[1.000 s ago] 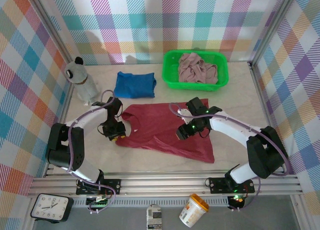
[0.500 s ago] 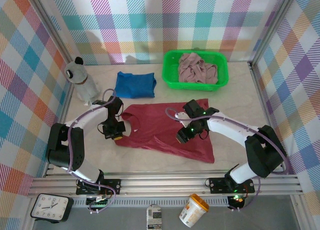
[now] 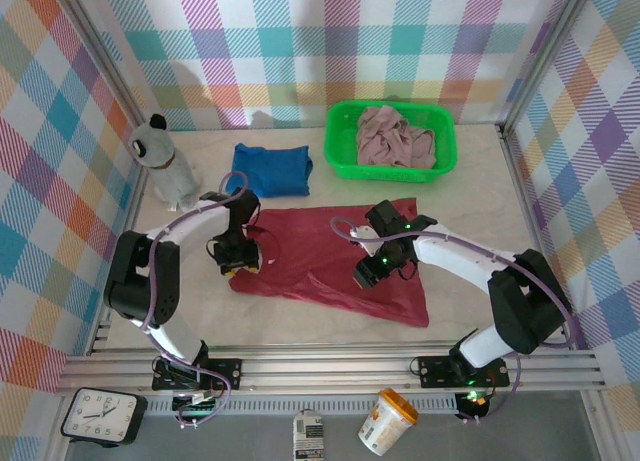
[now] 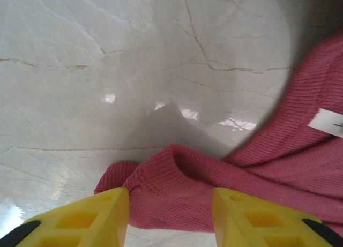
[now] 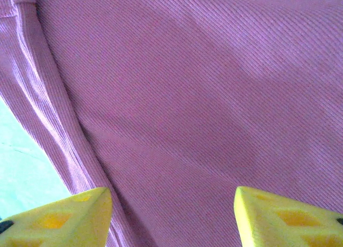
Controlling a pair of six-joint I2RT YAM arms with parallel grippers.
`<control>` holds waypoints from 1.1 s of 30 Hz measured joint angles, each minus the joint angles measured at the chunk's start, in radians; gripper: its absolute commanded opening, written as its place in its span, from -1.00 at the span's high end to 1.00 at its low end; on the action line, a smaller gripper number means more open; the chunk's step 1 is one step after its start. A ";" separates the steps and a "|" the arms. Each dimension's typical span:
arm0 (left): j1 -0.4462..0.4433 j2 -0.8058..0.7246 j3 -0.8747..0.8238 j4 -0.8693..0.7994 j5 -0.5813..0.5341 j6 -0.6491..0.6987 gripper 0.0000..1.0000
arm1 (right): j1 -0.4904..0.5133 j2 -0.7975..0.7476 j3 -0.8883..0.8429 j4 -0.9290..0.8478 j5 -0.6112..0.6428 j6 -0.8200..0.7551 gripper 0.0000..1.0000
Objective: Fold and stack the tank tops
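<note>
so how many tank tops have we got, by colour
blue tank top, folded: 1
dark red tank top, spread flat: 1
pale pink tank top, bunched in the green basket: 1
total: 3

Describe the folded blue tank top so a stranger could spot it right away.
Find the bright green basket at the far edge of the table. Just left of it lies the royal blue tank top, folded into a rectangle, unlike the dark red one spread flat.
</note>
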 measured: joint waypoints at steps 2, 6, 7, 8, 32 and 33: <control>-0.005 0.019 0.003 -0.002 -0.011 0.000 0.13 | 0.000 0.000 0.000 0.000 0.000 0.000 -0.25; -0.005 0.076 0.029 -0.007 -0.045 0.003 0.26 | 0.005 0.000 0.000 -0.001 -0.009 0.001 -0.25; -0.005 0.084 0.032 -0.008 -0.054 0.005 0.34 | 0.009 0.000 -0.001 -0.001 -0.012 0.001 -0.25; -0.005 0.088 0.032 -0.008 -0.060 0.007 0.41 | 0.013 0.000 -0.003 -0.001 -0.015 0.001 -0.26; -0.038 -0.044 0.050 -0.075 -0.053 0.062 1.00 | 0.057 -0.002 -0.025 -0.063 -0.014 0.000 -0.22; -0.050 -0.074 0.045 -0.076 -0.050 0.060 1.00 | 0.063 -0.003 -0.024 -0.071 -0.014 0.000 -0.22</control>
